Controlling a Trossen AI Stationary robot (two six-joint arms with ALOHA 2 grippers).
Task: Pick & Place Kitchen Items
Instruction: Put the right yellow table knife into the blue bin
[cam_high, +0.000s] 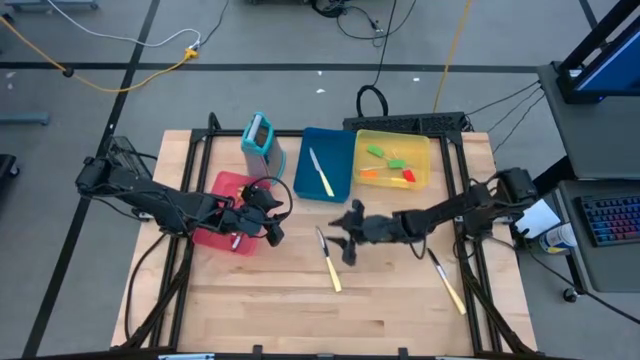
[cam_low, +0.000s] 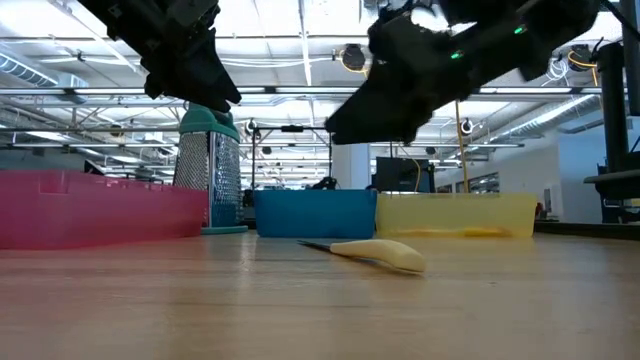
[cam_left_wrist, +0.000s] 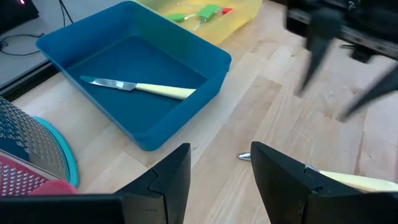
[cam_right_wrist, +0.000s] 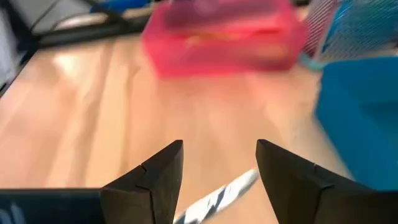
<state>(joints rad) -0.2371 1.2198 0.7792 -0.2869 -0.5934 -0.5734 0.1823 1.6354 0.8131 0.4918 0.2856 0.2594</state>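
Wooden bench (cam_high: 300, 310) from above: the right hand (cam_high: 349, 240) sweeps open past a cream-handled knife (cam_high: 329, 260); the left hand (cam_high: 262, 222) waits by the red tray (cam_high: 222, 190). Right wrist view: blade under the spread fingers (cam_right_wrist: 155, 174).

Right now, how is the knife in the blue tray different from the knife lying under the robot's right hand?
The knife in the blue tray lies inside a container, while the knife on the table rests on bare wood. The tray knife has nothing near it, but the table knife lies under the open right hand. Both have a cream handle and a silver blade, and both lie flat.
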